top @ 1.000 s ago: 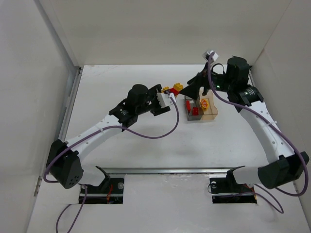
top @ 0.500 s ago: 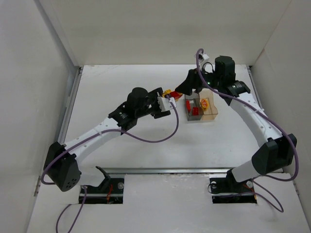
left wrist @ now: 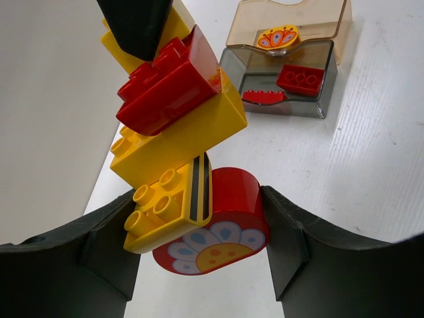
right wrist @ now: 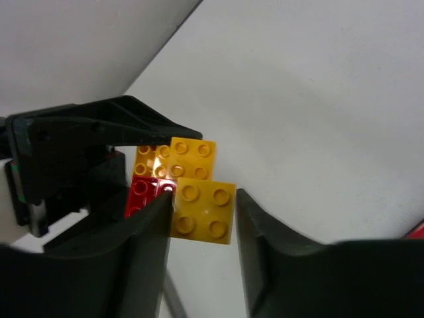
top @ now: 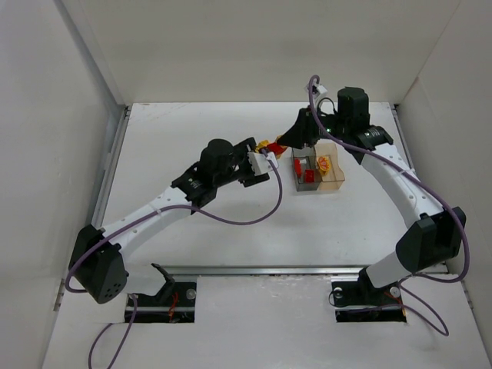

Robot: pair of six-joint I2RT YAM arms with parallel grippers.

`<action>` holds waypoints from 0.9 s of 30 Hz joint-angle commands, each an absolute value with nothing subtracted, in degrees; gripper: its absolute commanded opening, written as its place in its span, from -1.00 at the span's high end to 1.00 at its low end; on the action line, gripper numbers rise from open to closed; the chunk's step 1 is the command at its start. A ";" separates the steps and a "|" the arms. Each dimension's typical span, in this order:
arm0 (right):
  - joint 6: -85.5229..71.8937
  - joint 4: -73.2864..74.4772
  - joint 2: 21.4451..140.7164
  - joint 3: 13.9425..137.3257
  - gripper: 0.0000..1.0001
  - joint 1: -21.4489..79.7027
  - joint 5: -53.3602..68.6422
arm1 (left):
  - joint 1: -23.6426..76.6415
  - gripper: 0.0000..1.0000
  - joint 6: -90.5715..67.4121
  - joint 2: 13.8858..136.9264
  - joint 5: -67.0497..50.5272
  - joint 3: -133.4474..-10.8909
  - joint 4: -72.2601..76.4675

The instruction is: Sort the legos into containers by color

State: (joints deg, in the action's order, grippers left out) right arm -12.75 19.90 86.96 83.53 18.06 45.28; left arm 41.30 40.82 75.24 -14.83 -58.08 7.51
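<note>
Since a second ago my right pincer (right wrist: 203, 199) has come over from the boxes to the lego stack (left wrist: 175, 126) and has narrowed. Its fingers stand at both sides of the top yellow brick (right wrist: 202, 212); if they press it, I cannot tell. My left pincer (left wrist: 199, 218), about half open, grips the stack's other end above the bench (top: 231, 238), near the grey box (left wrist: 285, 107) and amber box (left wrist: 331, 26).

A robotics lab: a white table (top: 231, 246) boxed in by plain white walls (top: 254, 46), two cabled arms (top: 154, 209) bolted at its near edge.
</note>
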 commanded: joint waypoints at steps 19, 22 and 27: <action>-21.26 14.85 84.90 84.55 1.00 15.82 36.92 | 41.48 1.00 38.15 72.77 -17.93 -56.60 6.50; -21.88 14.85 83.85 84.55 1.00 15.82 32.97 | 41.48 1.00 37.54 72.77 -19.42 -56.60 5.19; -22.41 14.85 83.85 84.02 1.00 15.29 32.26 | 41.48 1.00 36.39 72.25 -19.95 -56.07 4.66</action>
